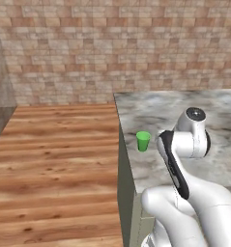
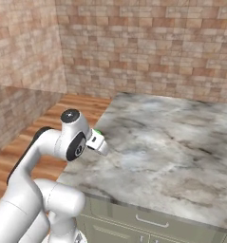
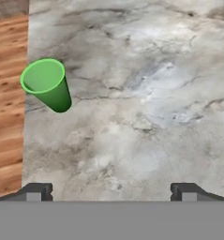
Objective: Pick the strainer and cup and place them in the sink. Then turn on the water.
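Observation:
The bright green cup (image 1: 143, 141) stands upright on the grey marble counter (image 1: 151, 108), close to its left edge. In the hand view the cup (image 3: 48, 84) sits at the upper left, empty. My gripper (image 3: 112, 192) hangs above the counter, open, with its fingertips (image 3: 38, 191) far apart and nothing between them. The cup lies ahead of the left fingertip and apart from it. In the right base view a sliver of the cup (image 2: 98, 133) peeks out behind my wrist. The strainer, the sink and the faucet are out of view.
The counter's left edge drops to a wooden floor (image 1: 54, 159). A brick wall (image 1: 112, 43) runs behind. The marble top (image 2: 172, 142) stretches to the right, with cabinet drawers (image 2: 148, 220) below its front edge.

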You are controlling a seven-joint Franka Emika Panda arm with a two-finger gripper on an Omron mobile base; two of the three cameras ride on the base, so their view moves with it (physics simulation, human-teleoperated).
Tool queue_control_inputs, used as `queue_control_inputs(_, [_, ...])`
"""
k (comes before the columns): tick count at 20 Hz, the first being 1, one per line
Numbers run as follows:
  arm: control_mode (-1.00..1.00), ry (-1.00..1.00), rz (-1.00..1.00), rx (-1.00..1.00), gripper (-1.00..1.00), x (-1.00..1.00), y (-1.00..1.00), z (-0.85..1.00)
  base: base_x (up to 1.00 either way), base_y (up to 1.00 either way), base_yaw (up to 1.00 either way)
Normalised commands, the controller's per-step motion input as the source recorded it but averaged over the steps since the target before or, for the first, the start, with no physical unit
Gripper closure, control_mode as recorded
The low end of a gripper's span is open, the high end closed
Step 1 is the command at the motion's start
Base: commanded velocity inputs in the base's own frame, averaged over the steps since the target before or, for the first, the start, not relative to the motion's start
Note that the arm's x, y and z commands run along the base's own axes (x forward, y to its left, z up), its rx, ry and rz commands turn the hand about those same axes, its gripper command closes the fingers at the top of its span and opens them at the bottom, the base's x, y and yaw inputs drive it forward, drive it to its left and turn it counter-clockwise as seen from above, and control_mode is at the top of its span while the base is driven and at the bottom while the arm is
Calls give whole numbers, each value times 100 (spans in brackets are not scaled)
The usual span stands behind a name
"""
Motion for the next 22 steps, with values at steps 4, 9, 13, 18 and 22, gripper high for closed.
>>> queue_control_inputs(4, [-100, 20, 0, -9, -100, 0, 3, 73, 0, 0, 0])
queue_control_inputs(9, [-100, 18, 0, -6, -100, 0, 0, 68, 0, 0, 0])
queue_control_inputs(13, [-100, 12, 1, 0, -100, 0, -11, 28, 0, 0, 0])
queue_control_inputs(18, [-100, 4, 0, 2, -100, 2, -30, -11, 0, 0, 0])
queue_control_inputs(22, [-100, 0, 0, 14, -100, 9, -34, -27, 0, 0, 0])
